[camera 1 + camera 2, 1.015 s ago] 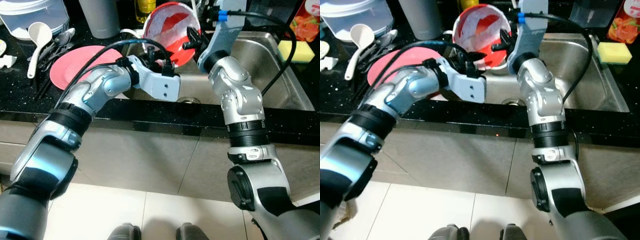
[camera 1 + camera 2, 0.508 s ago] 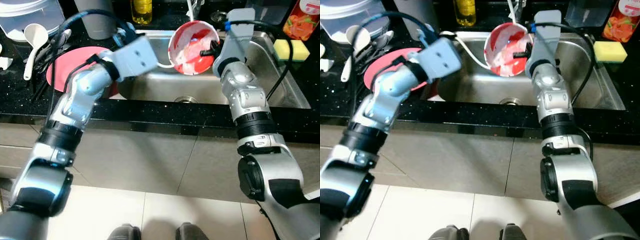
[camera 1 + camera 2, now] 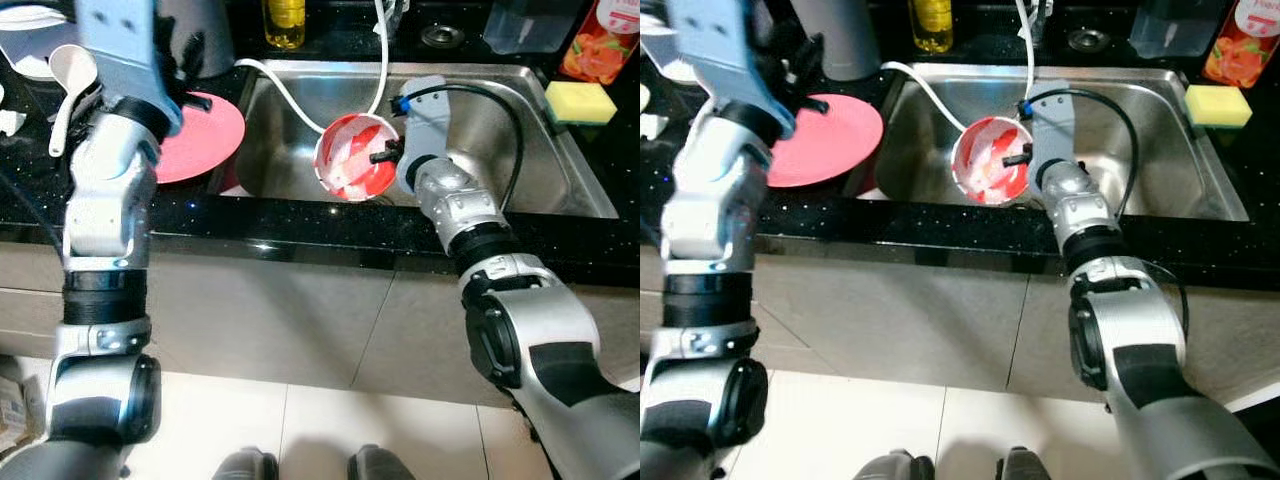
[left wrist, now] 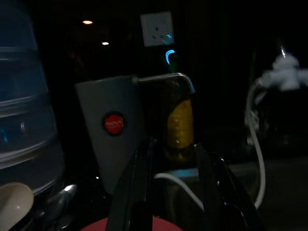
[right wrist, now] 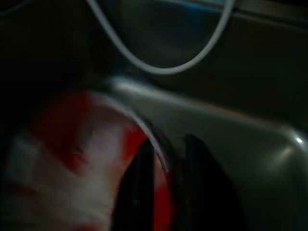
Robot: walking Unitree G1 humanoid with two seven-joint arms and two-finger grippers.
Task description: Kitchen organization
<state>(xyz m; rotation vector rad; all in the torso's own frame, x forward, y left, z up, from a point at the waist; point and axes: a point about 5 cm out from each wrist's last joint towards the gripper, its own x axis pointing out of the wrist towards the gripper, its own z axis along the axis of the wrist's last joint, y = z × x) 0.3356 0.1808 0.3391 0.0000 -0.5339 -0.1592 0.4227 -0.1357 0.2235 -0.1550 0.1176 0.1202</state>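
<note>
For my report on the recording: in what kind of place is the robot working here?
Most likely a home kitchen. There is a steel sink set in a black counter, a yellow sponge beside it, and a pink plate on the counter. The right tool holds a red bowl over the sink.

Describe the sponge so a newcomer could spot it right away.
Start at the steel sink set in the black counter. On the counter at the sink's far right corner lies the sponge: a yellow block, beside a red-orange packet.
</note>
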